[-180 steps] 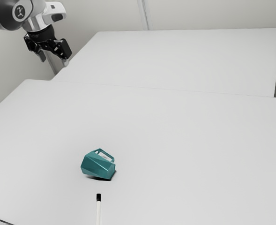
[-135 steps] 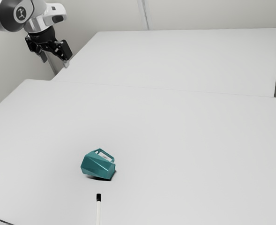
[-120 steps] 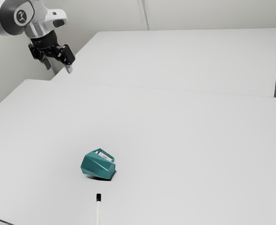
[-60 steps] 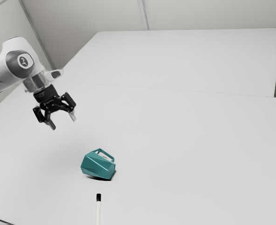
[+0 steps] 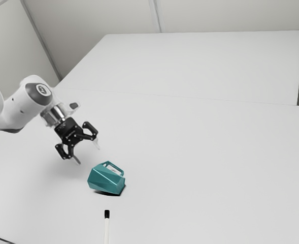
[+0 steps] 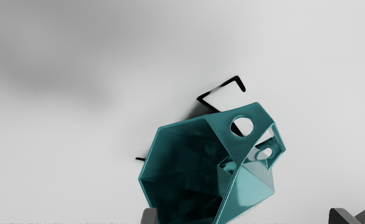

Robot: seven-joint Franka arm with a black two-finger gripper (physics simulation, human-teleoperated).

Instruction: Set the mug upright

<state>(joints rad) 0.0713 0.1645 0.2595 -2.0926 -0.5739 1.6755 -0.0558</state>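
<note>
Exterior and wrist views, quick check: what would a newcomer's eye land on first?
The teal mug, lying on its side on the pale table, its open mouth facing the wrist camera. Then the black gripper, fingers apart, near the mug toward the exterior view's left. Last, the black-tipped white stick at the exterior view's bottom edge.

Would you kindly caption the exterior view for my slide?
Open gripper near a teal mug lying on its side on a white table.
</note>
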